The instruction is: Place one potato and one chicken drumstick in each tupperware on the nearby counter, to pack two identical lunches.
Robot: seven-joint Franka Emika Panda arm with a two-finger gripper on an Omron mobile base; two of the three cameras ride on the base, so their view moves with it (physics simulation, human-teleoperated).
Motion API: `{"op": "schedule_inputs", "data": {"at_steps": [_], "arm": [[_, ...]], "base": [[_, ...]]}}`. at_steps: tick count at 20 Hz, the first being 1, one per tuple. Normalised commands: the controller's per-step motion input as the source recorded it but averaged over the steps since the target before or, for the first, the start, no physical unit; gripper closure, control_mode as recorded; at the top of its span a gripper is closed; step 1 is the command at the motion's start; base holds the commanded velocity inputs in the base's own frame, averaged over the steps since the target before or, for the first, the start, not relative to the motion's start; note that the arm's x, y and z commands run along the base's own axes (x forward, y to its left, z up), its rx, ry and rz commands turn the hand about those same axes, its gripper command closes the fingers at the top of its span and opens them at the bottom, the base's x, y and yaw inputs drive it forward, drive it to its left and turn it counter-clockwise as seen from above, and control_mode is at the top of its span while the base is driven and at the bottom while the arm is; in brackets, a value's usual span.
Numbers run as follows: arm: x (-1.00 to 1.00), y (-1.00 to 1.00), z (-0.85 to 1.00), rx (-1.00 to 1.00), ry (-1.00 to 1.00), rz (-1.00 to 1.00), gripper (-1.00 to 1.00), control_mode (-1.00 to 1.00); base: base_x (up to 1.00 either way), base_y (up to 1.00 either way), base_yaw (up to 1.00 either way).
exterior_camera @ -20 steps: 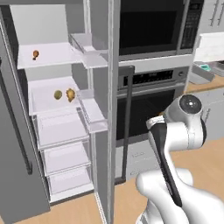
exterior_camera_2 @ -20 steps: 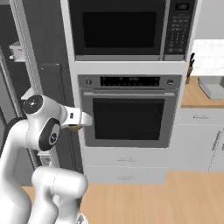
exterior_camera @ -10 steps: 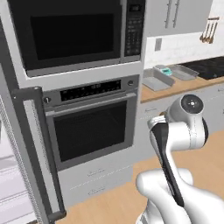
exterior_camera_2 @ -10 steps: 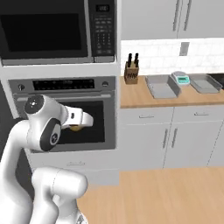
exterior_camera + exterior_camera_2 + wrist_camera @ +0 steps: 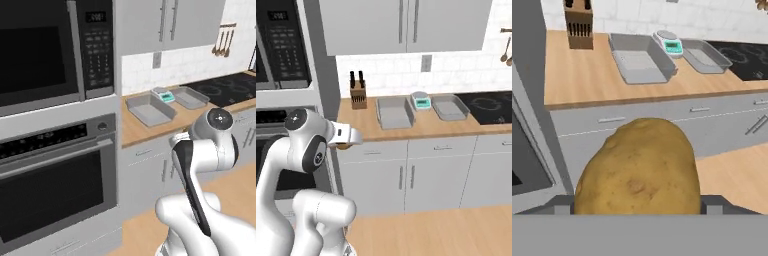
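A large brown potato sits between my gripper's dark fingers, and the gripper is shut on it. From the right base view the gripper hangs in front of the counter's left end, with a bit of potato showing under it. Two grey tupperware stand on the counter: the near one and the far one. Both look empty. The chicken drumstick is out of view.
A white-and-teal scale stands between the two containers. A knife block is at the counter's left end and a black cooktop at its right. The wall oven and microwave stand left of the counter.
The whole scene has slid left as the base turned from the open fridge past the oven to the counter. The potato has stayed in my gripper.
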Motion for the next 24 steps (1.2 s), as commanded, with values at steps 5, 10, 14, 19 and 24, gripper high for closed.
{"op": "schedule_inputs", "data": {"at_steps": [5, 10, 14, 19, 24], "arm": [[0.00, 0.00, 0.00, 0.00, 0.00, 0.00, 1.00, 1.00], [0.00, 0.00, 0.00, 0.00, 0.00, 0.00, 1.00, 1.00], [0.00, 0.00, 0.00, 0.00, 0.00, 0.00, 1.00, 1.00], [0.00, 0.00, 0.00, 0.00, 0.00, 0.00, 1.00, 1.00], [0.00, 0.00, 0.00, 0.00, 0.00, 0.00, 1.00, 1.00]], "base": [[1.00, -1.00, 0.00], [0.91, -0.92, 0.19], [0.51, -0.40, 0.46], [0.34, 0.08, 0.52], [0.74, 0.05, 0.40]]}}
